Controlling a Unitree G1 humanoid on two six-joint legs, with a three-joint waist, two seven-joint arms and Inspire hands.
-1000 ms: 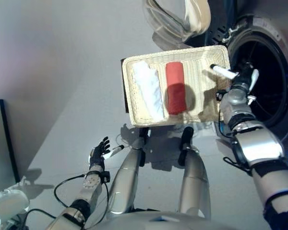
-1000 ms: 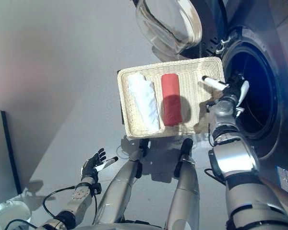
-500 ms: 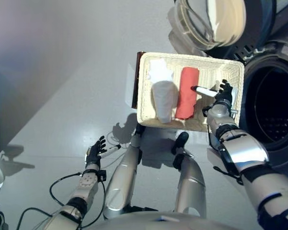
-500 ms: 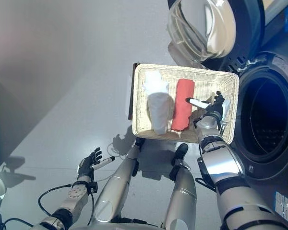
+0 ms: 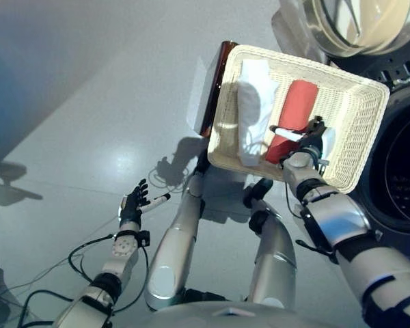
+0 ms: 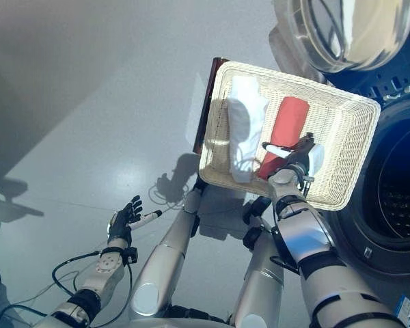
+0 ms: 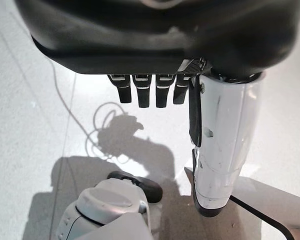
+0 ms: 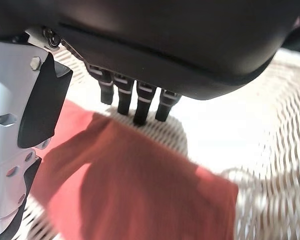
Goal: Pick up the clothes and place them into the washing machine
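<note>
A white wicker basket (image 5: pixel 359 113) holds a red rolled cloth (image 5: pixel 297 109) and a white cloth (image 5: pixel 255 109) side by side. My right hand (image 5: pixel 311 140) hovers open just over the red roll's near end, its white-covered thumb pointing towards the white cloth. In the right wrist view its straight fingers (image 8: pixel 135 102) reach out above the red cloth (image 8: pixel 140 185), with basket weave (image 8: pixel 275 145) beyond; I cannot tell whether they touch it. My left hand (image 5: pixel 131 205) hangs open low at the left above the floor, holding nothing.
The washing machine's dark drum opening (image 5: pixel 404 181) lies right of the basket, its round glass door (image 5: pixel 362 24) swung open at the top. A dark brown stand (image 5: pixel 214 85) shows at the basket's left side. Grey floor spreads to the left.
The camera has shifted, so the whole scene has slid. My right hand has moved from the basket's right rim by the drum to over the red cloth. The left hand stays idle.
</note>
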